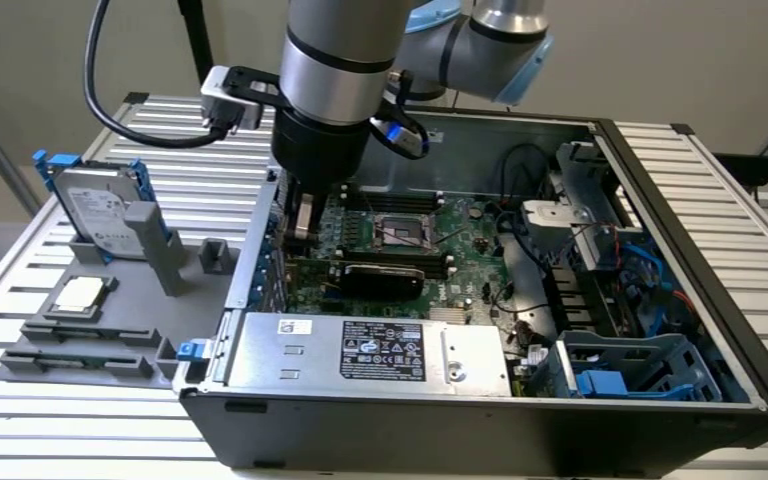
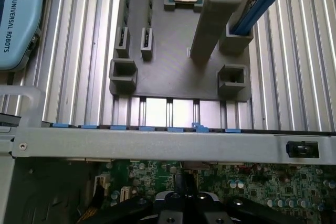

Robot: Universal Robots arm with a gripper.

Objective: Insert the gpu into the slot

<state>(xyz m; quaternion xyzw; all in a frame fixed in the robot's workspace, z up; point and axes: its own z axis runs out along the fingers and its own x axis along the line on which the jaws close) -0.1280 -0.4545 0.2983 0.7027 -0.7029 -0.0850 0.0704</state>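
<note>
Exterior view: the gpu (image 1: 379,274) stands on edge on the board (image 1: 478,250) inside the open case (image 1: 491,430), just on the far side of the silver power supply (image 1: 357,350) and on the near side of the square processor socket (image 1: 404,228). It is inside the machine, not out on the table. I judge the carrying part of the job done and the card at, or very close to, its place. Whether its edge is fully home in the slot I cannot tell from here.

The gripper (image 1: 304,240) reaches down into the case at the card's end toward the exterior view's left, close beside it. I cannot tell whether it touches the card, but it is closed. In the wrist view I look past the gripper's body to green board and the case's grey rail.

Outside the case, toward the exterior view's left, a grey tray (image 1: 84,340) on the slatted table (image 1: 731,200) carries a processor chip (image 1: 80,293) and an upright hard drive (image 1: 97,205). Both are well apart from the work.
</note>
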